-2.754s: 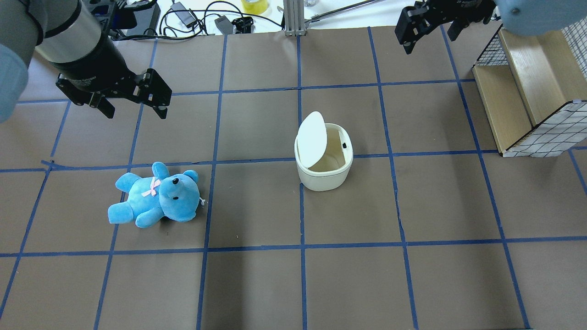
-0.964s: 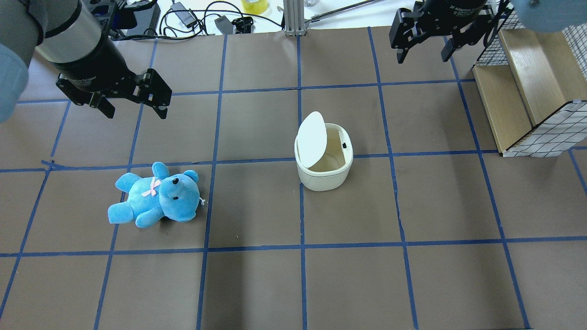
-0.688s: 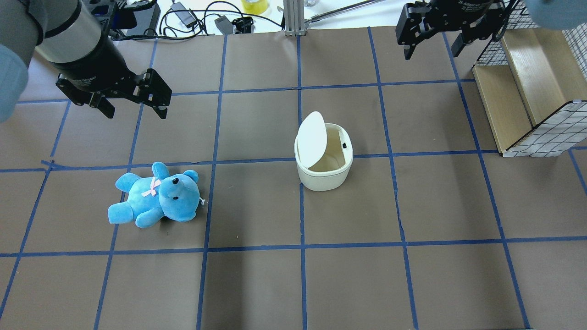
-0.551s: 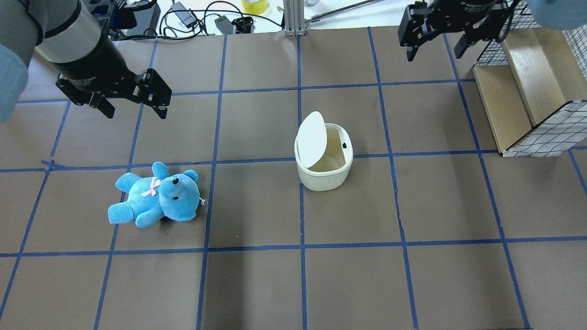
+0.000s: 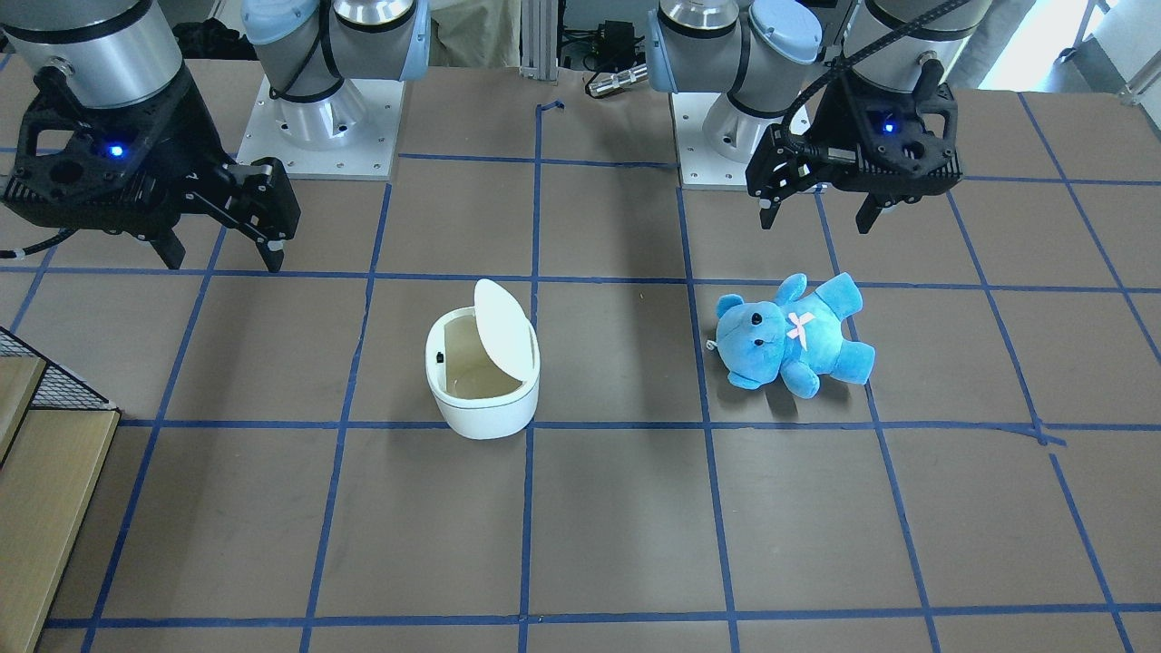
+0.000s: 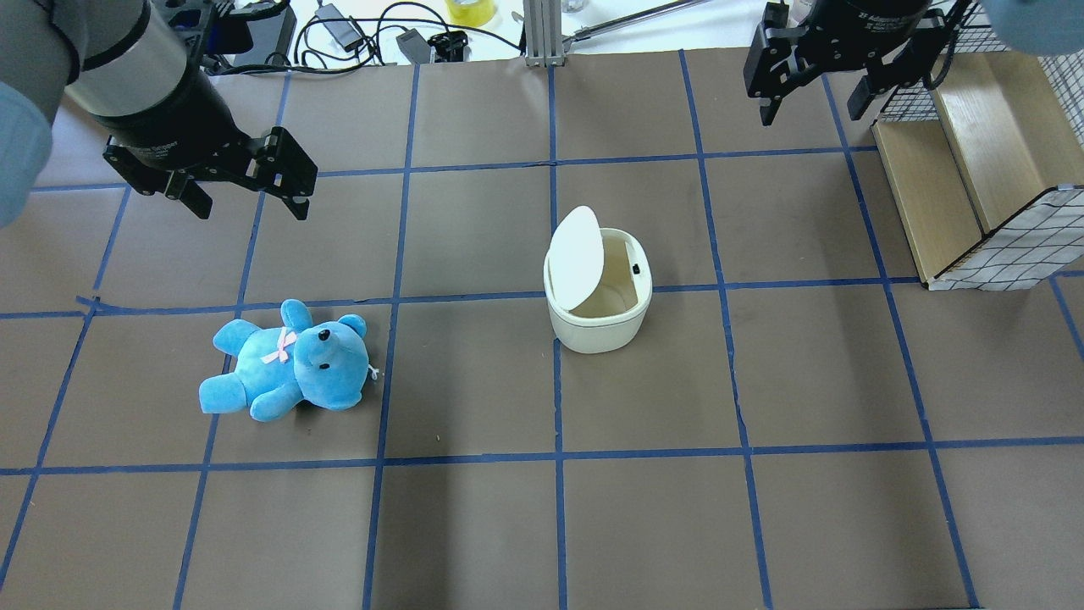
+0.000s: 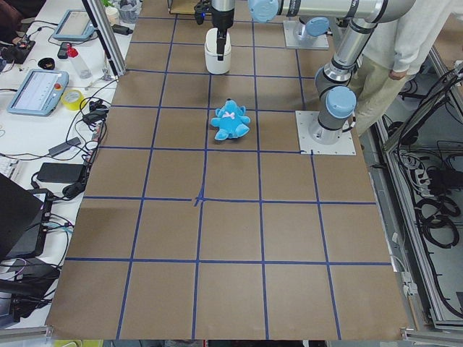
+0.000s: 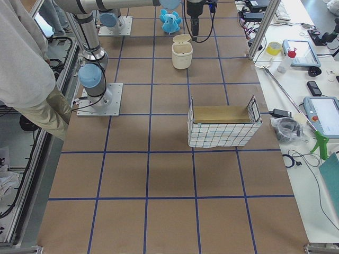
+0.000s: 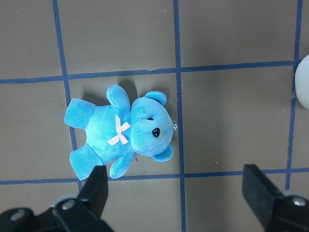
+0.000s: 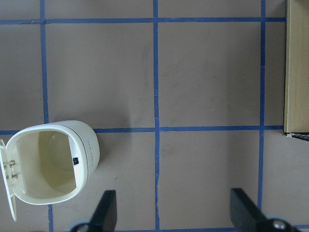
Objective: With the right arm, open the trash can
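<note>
the small white plastic trash can stands well apart from the blue plush teddy bear, on the robot's right of it. its flat lid is tipped up, so the opening looks done. the black right gripper, farther from the bear, hangs spread and empty. the left gripper, near the bear, is likewise spread.

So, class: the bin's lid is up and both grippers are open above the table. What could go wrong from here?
1. The lid stands tilted up with nothing holding it; a knock to the bin might drop it shut.
2. The right gripper hangs beside the wire basket; a careless swing could snag its mesh.
</note>
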